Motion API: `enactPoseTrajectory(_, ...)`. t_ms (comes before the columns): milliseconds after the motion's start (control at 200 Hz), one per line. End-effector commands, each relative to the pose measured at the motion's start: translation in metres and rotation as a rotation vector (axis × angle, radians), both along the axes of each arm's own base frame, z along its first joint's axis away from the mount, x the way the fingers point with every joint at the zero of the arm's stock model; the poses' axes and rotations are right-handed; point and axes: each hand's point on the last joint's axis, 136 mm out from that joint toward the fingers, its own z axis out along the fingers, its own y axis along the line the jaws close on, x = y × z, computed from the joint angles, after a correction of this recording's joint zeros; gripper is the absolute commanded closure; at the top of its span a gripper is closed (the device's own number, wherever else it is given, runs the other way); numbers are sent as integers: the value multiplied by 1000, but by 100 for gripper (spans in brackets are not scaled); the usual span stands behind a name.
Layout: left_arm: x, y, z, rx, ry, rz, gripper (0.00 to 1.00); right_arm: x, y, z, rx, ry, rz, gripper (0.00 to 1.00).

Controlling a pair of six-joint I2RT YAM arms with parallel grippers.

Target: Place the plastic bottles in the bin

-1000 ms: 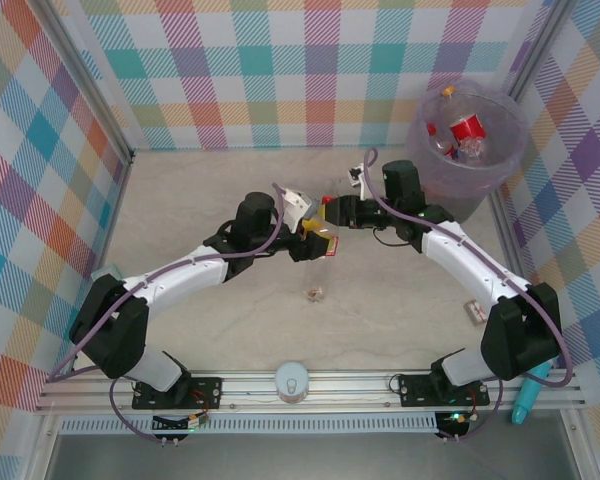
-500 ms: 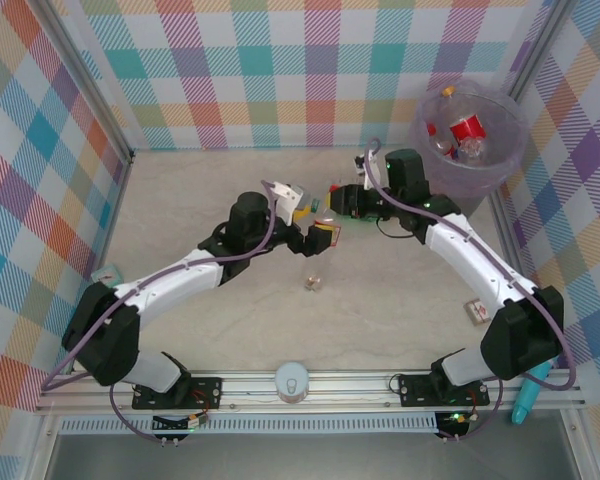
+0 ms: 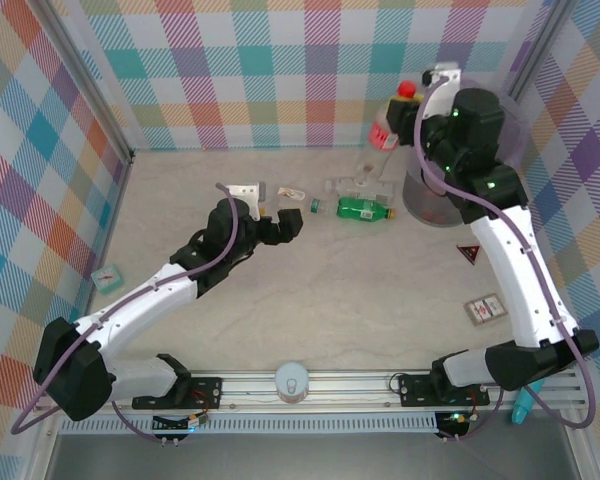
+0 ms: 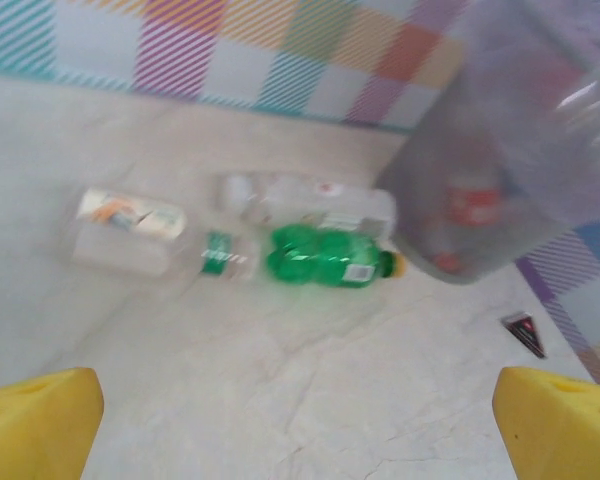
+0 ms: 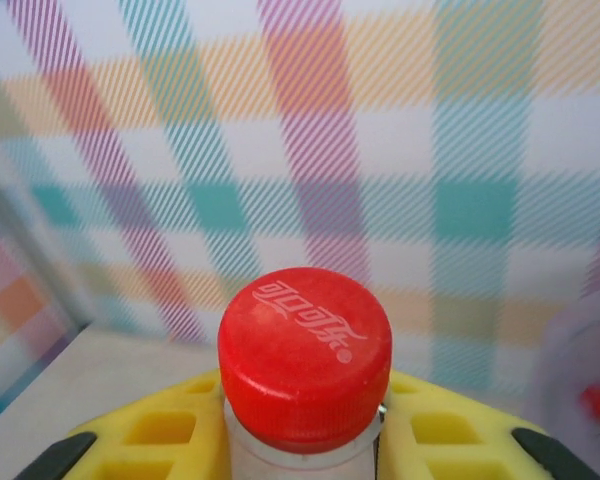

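My right gripper (image 3: 417, 113) is raised beside the bin (image 3: 427, 203) and is shut on a red-capped plastic bottle (image 3: 390, 122). Its red cap (image 5: 305, 355) stands between the yellow fingers (image 5: 160, 435). The grey translucent bin (image 4: 510, 150) holds a red-labelled bottle (image 4: 470, 205). A green bottle (image 3: 365, 210), a clear bottle (image 3: 355, 187) and a crushed one (image 3: 294, 192) lie on the table left of the bin. My left gripper (image 3: 280, 225) is raised, just left of them and open, with bare table between its yellow fingertips (image 4: 35, 425). The green bottle (image 4: 325, 255) lies ahead of it.
A small teal cube (image 3: 108, 272) sits at the table's left edge. A dark triangular card (image 3: 468, 252) and a striped card (image 3: 483, 308) lie on the right side. A white round knob (image 3: 293, 382) is on the front rail.
Both grippers met on one bottle at mid-table. The left gripper has opened and drawn back left. The right arm has lifted the bottle up and back toward the bin.
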Motion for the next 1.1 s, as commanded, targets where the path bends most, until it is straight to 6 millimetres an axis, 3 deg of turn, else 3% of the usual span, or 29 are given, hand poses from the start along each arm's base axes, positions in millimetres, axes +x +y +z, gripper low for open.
enactPoseTrajectory(0, 4, 25, -22, -68, 111, 183, 2, 10, -48, 53, -139, -208, -265, 68)
enactPoseTrajectory(55, 6, 27, -25, -82, 121, 207, 3, 19, -62, 64, -175, -249, -334, 68)
enactPoseTrajectory(180, 6, 23, -34, -83, 146, 192, 3, 57, -92, 55, -253, -199, -446, 67)
enactPoseTrajectory(405, -2, 28, -46, -68, 177, 195, 3, 111, -109, -1, -333, -44, -479, 67)
enactPoseTrajectory(710, -7, 33, -52, -49, 189, 204, 3, 133, -127, -84, -329, 200, -472, 67)
enactPoseTrajectory(1095, -4, 32, -60, -37, 206, 204, 3, 153, -141, -170, -293, 460, -458, 67)
